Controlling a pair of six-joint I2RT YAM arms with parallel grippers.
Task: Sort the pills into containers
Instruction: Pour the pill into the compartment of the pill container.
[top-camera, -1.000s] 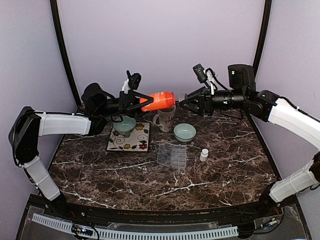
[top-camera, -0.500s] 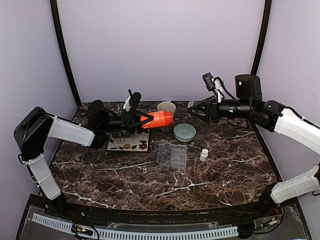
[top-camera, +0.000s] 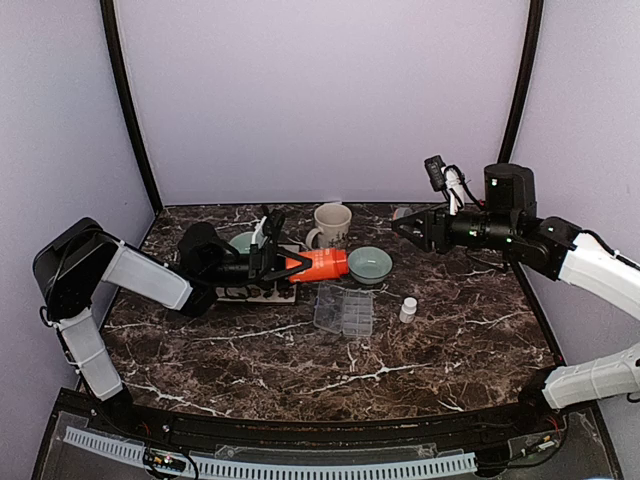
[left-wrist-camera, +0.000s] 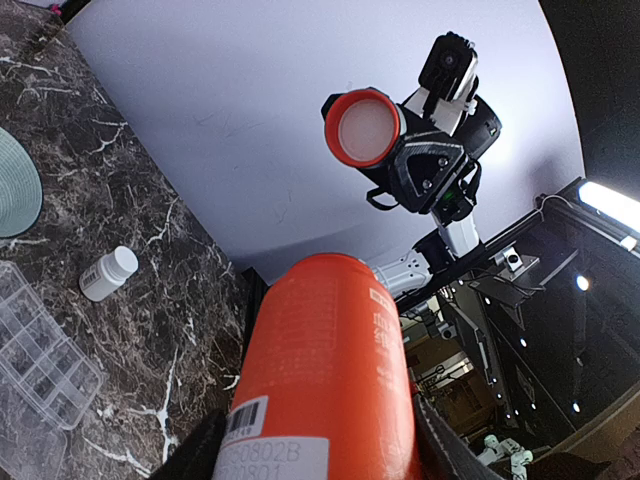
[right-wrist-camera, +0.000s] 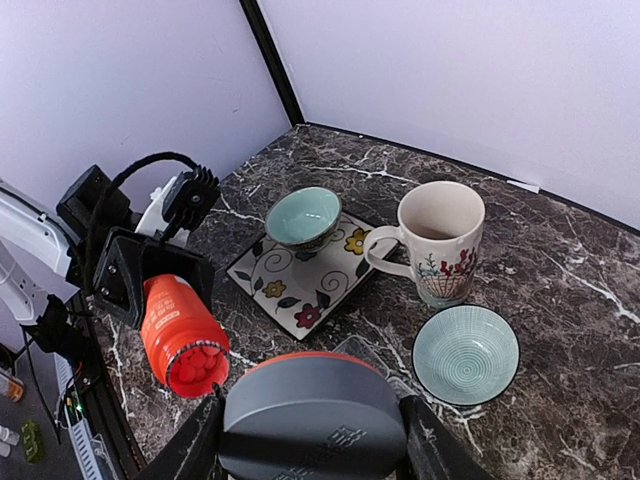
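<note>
My left gripper (top-camera: 288, 265) is shut on the orange bottle (top-camera: 318, 264), which lies level well above the table, its open mouth pointing right beside the clear pill box (top-camera: 345, 310). In the right wrist view round pills (right-wrist-camera: 195, 368) fill the bottle's mouth. The bottle's body (left-wrist-camera: 330, 370) covers the left gripper (left-wrist-camera: 320, 452) in its own view. My right gripper (top-camera: 416, 224) hangs high at the right, shut on the grey, orange-rimmed cap (right-wrist-camera: 312, 420), whose white inside (left-wrist-camera: 366, 128) faces the left wrist camera. The box's compartments (left-wrist-camera: 40, 365) look empty.
A flowered mug (top-camera: 331, 222) stands at the back. A pale green bowl (top-camera: 370, 264) sits right of the bottle's mouth. Another green bowl (right-wrist-camera: 304, 216) rests on a floral tile (right-wrist-camera: 300, 275). A small white bottle (top-camera: 408, 309) stands right of the pill box.
The left arm has lowered the uncapped bottle but still holds it in mid-air. The right arm has drawn back to the right with the cap.
</note>
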